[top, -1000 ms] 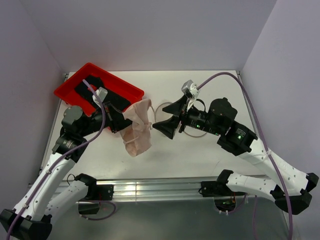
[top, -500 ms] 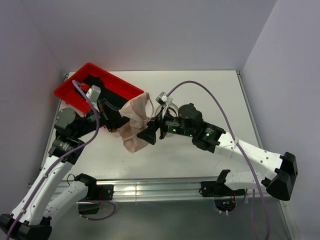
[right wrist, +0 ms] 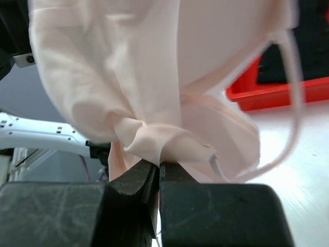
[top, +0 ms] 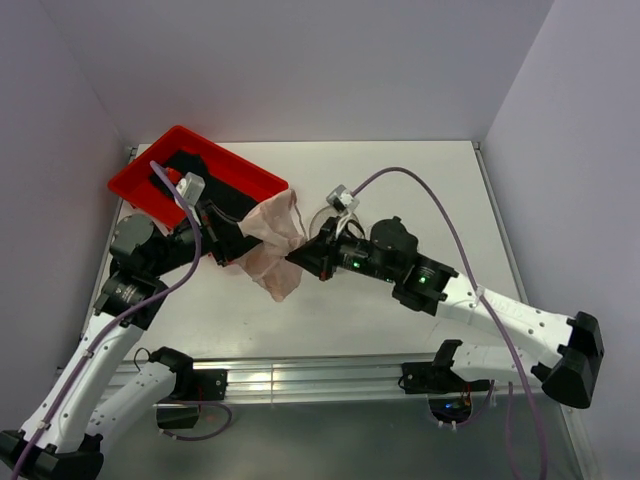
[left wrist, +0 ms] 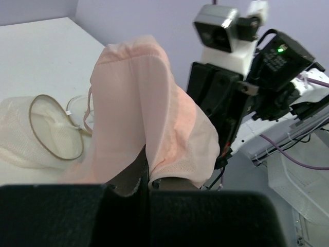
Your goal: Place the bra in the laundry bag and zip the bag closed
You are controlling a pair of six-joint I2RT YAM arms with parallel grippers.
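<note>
Fabric of the bra (top: 272, 245) is pale pink-beige, thin and soft, with many folds. We see it held up between the two arms, over the table (top: 420, 170) toward its left edge, just beside the red tray (top: 135, 182). The left gripper (left wrist: 146, 177) is clenched on one lower fold and the right gripper (right wrist: 157, 172) on another, and a thin strap hangs in a loop. The bag (left wrist: 28, 134) stands puffed out on the table behind the bra.
</note>
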